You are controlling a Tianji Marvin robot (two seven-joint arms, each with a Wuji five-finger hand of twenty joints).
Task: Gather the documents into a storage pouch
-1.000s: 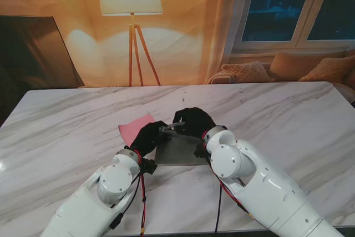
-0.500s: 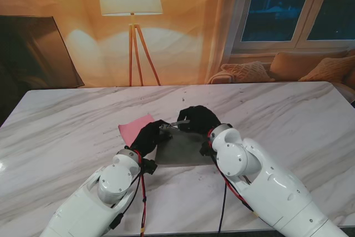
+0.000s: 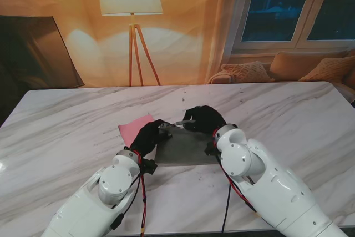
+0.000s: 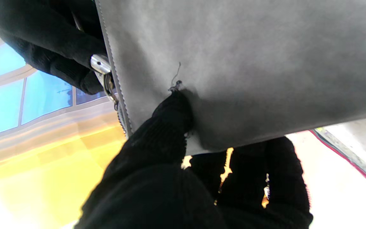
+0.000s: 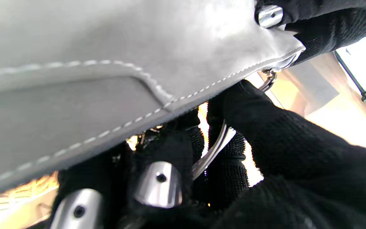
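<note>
A grey felt pouch [image 3: 186, 147] is held up above the marble table between my two hands. My left hand [image 3: 147, 136] is shut on the pouch's left corner, thumb on top and fingers beneath, as the left wrist view shows on the pouch [image 4: 249, 57]. My right hand [image 3: 204, 119] is at the far edge, shut on the metal zipper pull [image 3: 181, 122]. The right wrist view shows that pull [image 5: 214, 149] pinched between gloved fingers under the stitched pouch [image 5: 106, 63]. A pink document [image 3: 133, 127] lies on the table just left of the pouch, partly hidden by my left hand.
The white marble table [image 3: 288, 115] stretches wide on both sides. Behind its far edge stand a floor lamp [image 3: 132, 4] and a sofa with cushions [image 3: 277, 69] below a window. Red and black cables hang under my forearms.
My right hand has slid to the right along the pouch's far edge with the zipper pull. More of the pouch's grey face shows. The left hand has stayed put.
</note>
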